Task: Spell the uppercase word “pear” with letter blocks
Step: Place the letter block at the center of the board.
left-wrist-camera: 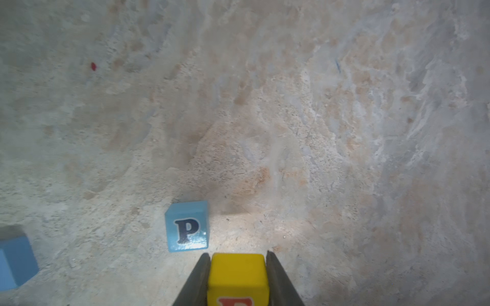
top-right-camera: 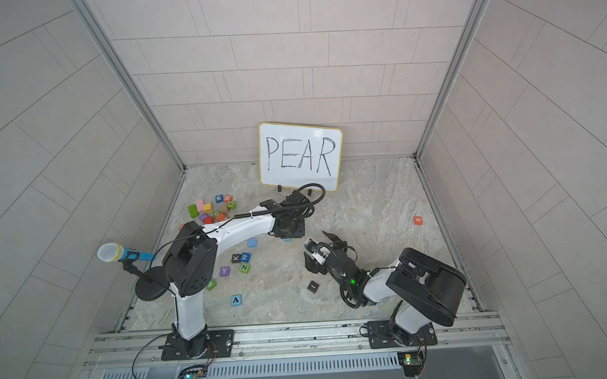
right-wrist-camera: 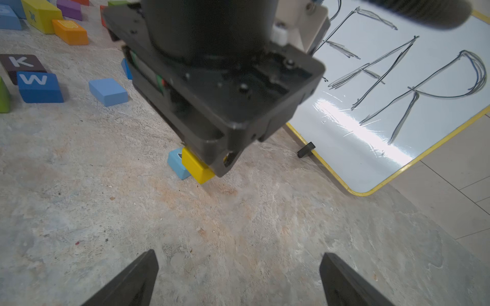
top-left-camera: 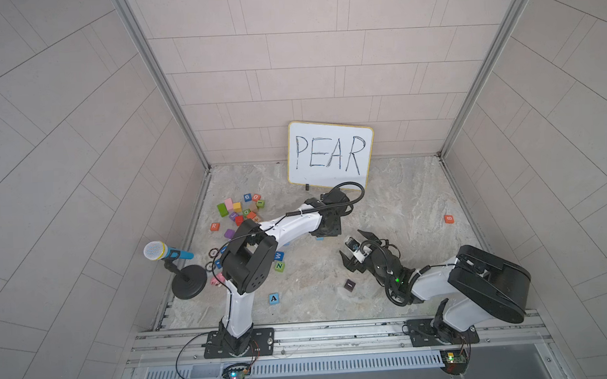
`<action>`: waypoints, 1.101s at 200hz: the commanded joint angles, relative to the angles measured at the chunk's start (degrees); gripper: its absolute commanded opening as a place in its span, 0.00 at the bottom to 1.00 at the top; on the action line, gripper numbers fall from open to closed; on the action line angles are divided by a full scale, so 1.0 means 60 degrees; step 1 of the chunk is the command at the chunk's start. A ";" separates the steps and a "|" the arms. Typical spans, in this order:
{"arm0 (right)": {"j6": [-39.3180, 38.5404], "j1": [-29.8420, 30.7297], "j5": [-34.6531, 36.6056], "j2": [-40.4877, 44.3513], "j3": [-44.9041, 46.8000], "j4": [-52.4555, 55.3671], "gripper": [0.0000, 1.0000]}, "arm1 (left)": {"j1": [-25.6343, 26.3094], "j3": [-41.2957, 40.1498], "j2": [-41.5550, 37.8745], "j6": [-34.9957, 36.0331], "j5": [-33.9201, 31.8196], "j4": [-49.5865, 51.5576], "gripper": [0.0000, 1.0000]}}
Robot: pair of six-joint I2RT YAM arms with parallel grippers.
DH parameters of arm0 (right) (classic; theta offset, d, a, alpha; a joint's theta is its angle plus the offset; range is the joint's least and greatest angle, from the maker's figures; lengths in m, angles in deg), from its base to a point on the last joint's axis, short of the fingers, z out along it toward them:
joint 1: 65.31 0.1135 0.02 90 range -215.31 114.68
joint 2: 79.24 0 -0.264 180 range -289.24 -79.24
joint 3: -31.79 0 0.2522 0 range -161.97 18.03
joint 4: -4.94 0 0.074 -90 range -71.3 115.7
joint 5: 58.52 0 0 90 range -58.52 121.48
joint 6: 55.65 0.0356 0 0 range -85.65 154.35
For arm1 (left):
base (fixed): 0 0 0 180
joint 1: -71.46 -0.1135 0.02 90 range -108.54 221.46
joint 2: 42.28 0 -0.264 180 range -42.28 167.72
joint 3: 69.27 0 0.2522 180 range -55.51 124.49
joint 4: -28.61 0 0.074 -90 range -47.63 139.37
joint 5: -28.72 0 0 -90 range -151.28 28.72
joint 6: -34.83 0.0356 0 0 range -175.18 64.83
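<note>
Closest to the lens, in the left wrist view, is the yellow E block point(left-wrist-camera: 238, 278). It is pinched between the dark fingers of the left gripper point(left-wrist-camera: 236, 255), whose jaws are clamped on its two sides, with only the top of the red letter showing. Just beside it on the stone-patterned table point(left-wrist-camera: 318, 132) lies the light blue P block point(left-wrist-camera: 187, 227), letter up. I can't tell whether the two touch.

Take the whiteboard point(top-left-camera: 330, 154), with PEAR written on it, as 12 o'clock. That pair then sits about the middle of the table. The right gripper point(right-wrist-camera: 238, 251) hangs near them at roughly 4 o'clock, jaws spread wide and holding nothing, aimed their way.

In both top views the blue A block point(top-left-camera: 273, 298) lies alone at 7 o'clock, near the front rail. The orange R block point(top-left-camera: 214, 226) is out at 9 o'clock by the wall, just beside the heap of blocks point(top-left-camera: 241, 209). The orange B cube point(top-left-camera: 448, 219) sits well apart at 3 o'clock.
</note>
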 commanded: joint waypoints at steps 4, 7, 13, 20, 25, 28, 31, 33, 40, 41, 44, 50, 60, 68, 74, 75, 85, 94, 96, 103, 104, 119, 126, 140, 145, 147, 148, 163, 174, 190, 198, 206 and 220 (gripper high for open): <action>0.0175 -0.0087 -0.0021 -0.0029 0.0105 -0.0243 1.00 | 0.0092 0.0433 0.0436 -0.0085 -0.0013 0.0227 0.28; 0.0187 -0.0095 -0.0020 -0.0037 0.0120 -0.0261 1.00 | 0.0092 0.0467 0.0469 -0.0085 -0.0009 0.0222 0.28; 0.0197 -0.0109 -0.0030 -0.0036 0.0149 -0.0309 1.00 | 0.0093 0.0529 0.0542 -0.0086 -0.0053 0.0213 0.28; 0.0232 -0.0130 -0.0027 -0.0053 0.0189 -0.0355 1.00 | 0.0090 0.0549 0.0598 -0.0089 -0.0066 0.0171 0.28; 0.0254 -0.0143 -0.0030 -0.0066 0.0210 -0.0385 1.00 | 0.0099 0.0549 0.0621 -0.0085 -0.0060 0.0125 0.28; 0.0268 -0.0146 -0.0025 -0.0067 0.0223 -0.0399 1.00 | 0.0106 0.0549 0.0658 -0.0085 -0.0057 0.0087 0.28; 0.0279 -0.0146 -0.0030 -0.0067 0.0237 -0.0412 1.00 | 0.0101 0.0549 0.0671 -0.0085 -0.0040 0.0073 0.28; 0.0289 -0.0153 -0.0030 -0.0067 0.0240 -0.0415 1.00 | 0.0109 0.0549 0.0689 -0.0085 -0.0023 0.0056 0.28; 0.0314 -0.0168 -0.0016 -0.0077 0.0256 -0.0442 1.00 | 0.0118 0.0557 0.0742 -0.0085 -0.0003 0.0023 0.28; 0.0308 -0.0172 -0.0016 -0.0079 0.0256 -0.0444 1.00 | 0.0120 0.0560 0.0748 -0.0085 0.0002 0.0020 0.28; 0.0315 -0.0175 -0.0016 -0.0082 0.0265 -0.0453 1.00 | 0.0125 0.0563 0.0766 -0.0085 0.0013 -0.0005 0.28; 0.0334 -0.0180 -0.0003 -0.0082 0.0292 -0.0481 1.00 | 0.0128 0.0577 0.0798 -0.0086 0.0019 -0.0016 0.28; 0.0367 -0.0209 -0.0001 -0.0082 0.0322 -0.0516 1.00 | 0.0121 0.0607 0.0865 -0.0087 0.0007 -0.0035 0.28; 0.0402 -0.0219 0.0021 -0.0082 0.0351 -0.0546 1.00 | 0.0121 0.0621 0.0897 -0.0085 -0.0026 -0.0075 0.28; 0.0439 -0.0235 0.0000 -0.0068 0.0371 -0.0548 1.00 | 0.0129 0.0633 0.0924 -0.0085 -0.0025 -0.0088 0.28; 0.0451 -0.0234 -0.0001 -0.0068 0.0379 -0.0555 1.00 | 0.0125 0.0635 0.0934 -0.0085 -0.0031 -0.0094 0.28; 0.0519 -0.0250 -0.0001 -0.0053 0.0415 -0.0577 1.00 | 0.0121 0.0687 0.0992 -0.0070 -0.0069 -0.0123 0.28; 0.0551 -0.0249 -0.0016 -0.0031 0.0431 -0.0577 1.00 | 0.0121 0.0764 0.1065 -0.0030 -0.0099 -0.0130 0.28; 0.0573 -0.0256 -0.0016 -0.0022 0.0432 -0.0577 1.00 | 0.0121 0.0779 0.1081 -0.0024 -0.0104 -0.0119 0.28; 0.0579 -0.0262 -0.0004 0.0010 0.0439 -0.0577 1.00 | 0.0129 0.0823 0.1115 0.0002 -0.0125 -0.0101 0.28; 0.0579 -0.0270 -0.0003 0.0008 0.0443 -0.0577 1.00 | 0.0125 0.0825 0.1125 -0.0005 -0.0125 -0.0101 0.28; 0.0598 -0.0271 0.0002 0.0071 0.0461 -0.0527 1.00 | 0.0121 0.0871 0.1183 0.0004 -0.0126 -0.0101 0.28; 0.0606 -0.0280 0.0013 0.0106 0.0461 -0.0505 1.00 | 0.0121 0.0864 0.1213 0.0003 -0.0115 -0.0104 0.28; 0.0633 -0.0297 0.0006 0.0165 0.0447 -0.0449 1.00 | 0.0121 0.0815 0.1237 0.0025 -0.0110 -0.0112 0.28; 0.0640 -0.0302 -0.0001 0.0174 0.0439 -0.0446 1.00 | 0.0121 0.0786 0.1237 0.0032 -0.0128 -0.0122 0.28; 0.0646 -0.0306 -0.0012 0.0172 0.0445 -0.0446 1.00 | 0.0121 0.0773 0.1244 0.0032 -0.0126 -0.0139 0.28; 0.0657 -0.0314 -0.0014 0.0170 0.0445 -0.0446 1.00 | 0.0121 0.0764 0.1248 0.0032 -0.0133 -0.0135 0.28; 0.0710 -0.0307 -0.0087 0.0129 0.0419 -0.0458 1.00 | 0.0122 0.0689 0.1254 0.0061 -0.0172 -0.0181 0.28; 0.0759 -0.0307 -0.0118 0.0080 0.0417 -0.0508 1.00 | 0.0139 0.0667 0.1279 0.0040 -0.0171 -0.0221 0.28; 0.0790 -0.0307 -0.0147 0.0015 0.0431 -0.0591 1.00 | 0.0139 0.0666 0.1301 0.0043 -0.0205 -0.0233 0.28; 0.0801 -0.0307 -0.0148 -0.0007 0.0431 -0.0607 1.00 | 0.0136 0.0666 0.1321 0.0060 -0.0241 -0.0233 0.28; 0.0801 -0.0307 -0.0148 0.0003 0.0432 -0.0607 1.00 | 0.0146 0.0652 0.1313 0.0061 -0.0300 -0.0233 0.28; 0.0815 -0.0307 -0.0148 0.0004 0.0454 -0.0607 1.00 | 0.0140 0.0637 0.1332 0.0064 -0.0357 -0.0234 0.28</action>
